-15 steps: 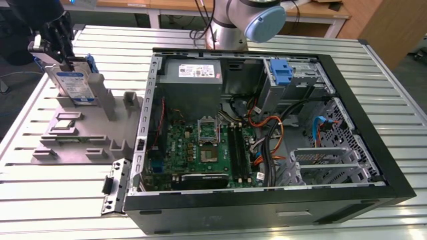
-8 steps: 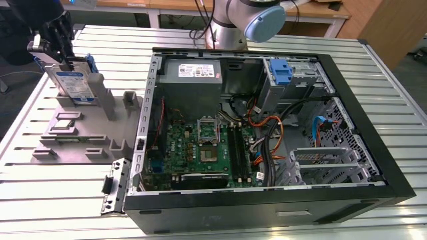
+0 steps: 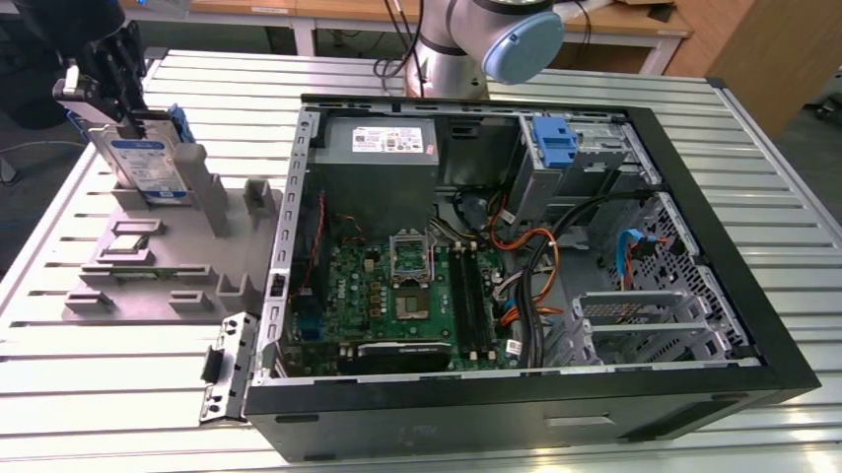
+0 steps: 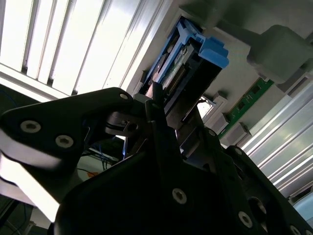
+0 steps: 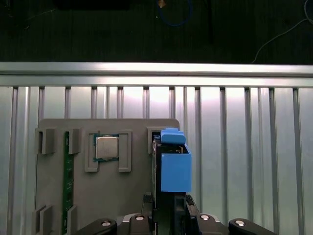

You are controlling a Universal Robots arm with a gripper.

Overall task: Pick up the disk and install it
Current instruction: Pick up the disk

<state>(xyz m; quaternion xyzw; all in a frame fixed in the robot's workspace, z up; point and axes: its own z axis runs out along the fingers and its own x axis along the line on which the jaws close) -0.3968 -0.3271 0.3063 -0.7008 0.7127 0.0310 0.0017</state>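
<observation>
There, at the back corner of the grey parts holder [image 3: 197, 246] on the exterior view's left, the disk [image 3: 148, 166] stood upright on edge. The gripper [image 3: 134, 124] was drawn narrow onto its top edge, pinching it from both faces. In the first wrist view the disk [image 5: 174, 166] showed edge-on as a blue strip near the holder's processor chip [image 5: 106, 147], and the open computer case [image 3: 460, 414] lay beside the holder on the slatted table [image 3: 105, 374].
</observation>
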